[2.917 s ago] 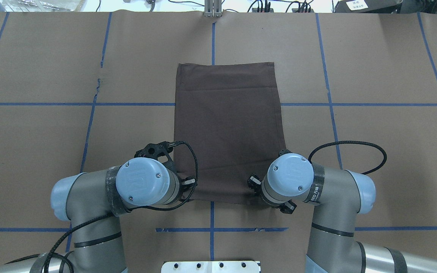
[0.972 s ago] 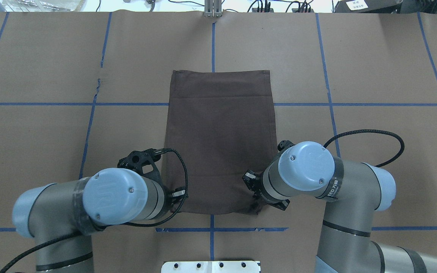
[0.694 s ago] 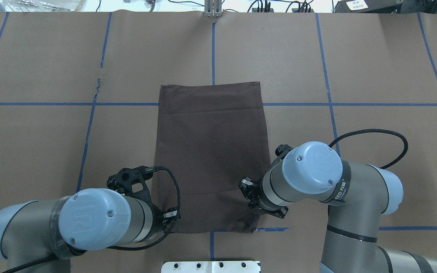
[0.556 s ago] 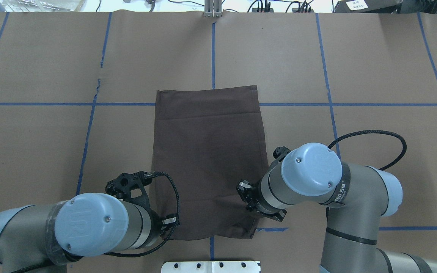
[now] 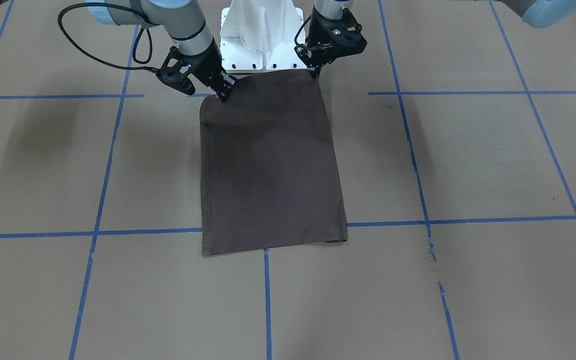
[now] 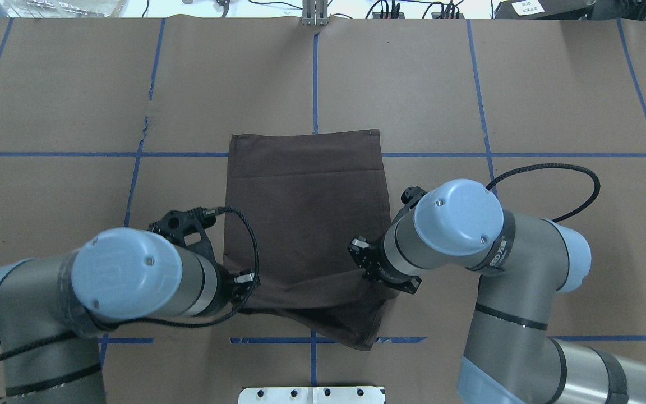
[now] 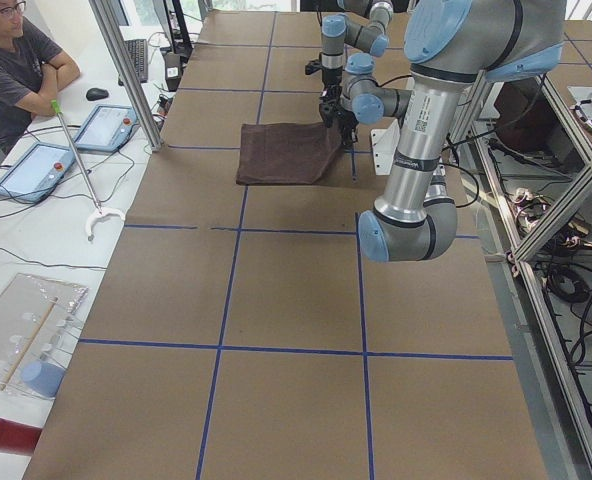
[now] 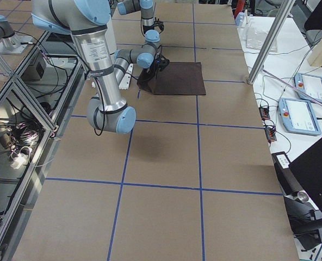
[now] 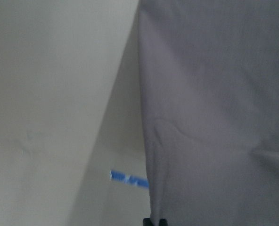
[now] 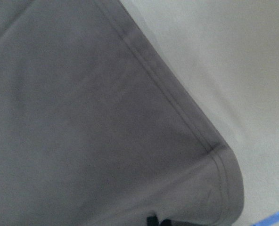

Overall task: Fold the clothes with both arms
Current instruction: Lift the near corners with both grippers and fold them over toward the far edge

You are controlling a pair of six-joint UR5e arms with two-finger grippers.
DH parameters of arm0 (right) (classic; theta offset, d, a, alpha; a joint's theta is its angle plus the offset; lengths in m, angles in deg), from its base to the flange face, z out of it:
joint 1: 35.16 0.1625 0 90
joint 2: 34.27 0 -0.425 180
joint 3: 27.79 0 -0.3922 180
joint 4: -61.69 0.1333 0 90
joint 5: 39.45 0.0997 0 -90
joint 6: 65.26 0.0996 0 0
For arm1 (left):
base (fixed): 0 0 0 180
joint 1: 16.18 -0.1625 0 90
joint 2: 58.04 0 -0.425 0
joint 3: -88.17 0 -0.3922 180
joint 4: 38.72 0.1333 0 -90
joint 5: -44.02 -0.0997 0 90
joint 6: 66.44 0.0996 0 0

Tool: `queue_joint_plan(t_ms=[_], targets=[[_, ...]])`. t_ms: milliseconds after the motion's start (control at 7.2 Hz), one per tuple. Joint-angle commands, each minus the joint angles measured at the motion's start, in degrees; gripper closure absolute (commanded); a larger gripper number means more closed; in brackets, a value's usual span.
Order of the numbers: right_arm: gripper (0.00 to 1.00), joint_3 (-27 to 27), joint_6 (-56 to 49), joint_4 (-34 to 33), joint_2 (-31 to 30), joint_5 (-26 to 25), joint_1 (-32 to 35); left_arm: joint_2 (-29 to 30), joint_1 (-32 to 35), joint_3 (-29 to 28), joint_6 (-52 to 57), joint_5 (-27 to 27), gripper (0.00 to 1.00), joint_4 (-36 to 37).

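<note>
Brown paper crossed with blue tape lines covers the wide table (image 6: 525,84). Near its middle lies the dark brown-grey thin cloth, a long rectangle. Its far end rests flat. The end nearest the robot is raised off the paper and sags between its two held points, drooping lowest on the right-hand side.

The grey tubular left arm (image 6: 127,275), with light blue joint caps, and the matching right arm (image 6: 457,224) each stand over one of those points. The black two-finger left gripper (image 5: 314,74) is pinched closed on one near corner, and the black right gripper (image 5: 224,94) is clamped a little in from the other.

The step looks like carrying this raised edge over to the far hem. The low droop suggests not every corner is caught, so a loose corner may trail and crease underneath. If the arms travel unevenly, the fold would skew. A pull that is too low could drag the flat part along the paper. The thin cloth could also slip free of either pinch.
</note>
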Motion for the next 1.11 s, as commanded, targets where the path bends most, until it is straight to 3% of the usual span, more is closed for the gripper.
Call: queue_joint_plan(t_ms=[0, 417, 972], targets=[[1.00, 7.2, -1.5, -0.1, 6.3, 1.2, 6.4, 5.6, 8.2, -8.3, 1.9, 2.4, 1.00, -1.2], [1.00, 20.2, -3.0, 0.1, 16.1, 2.0, 10.1, 6.2, 14.6, -16.0, 6.7, 2.5, 1.00, -7.0], [1.00, 31.6, -3.9, 7.3, 18.9, 2.1, 12.4, 8.8, 17.0, -27.2, 6.9, 2.3, 1.00, -17.2]])
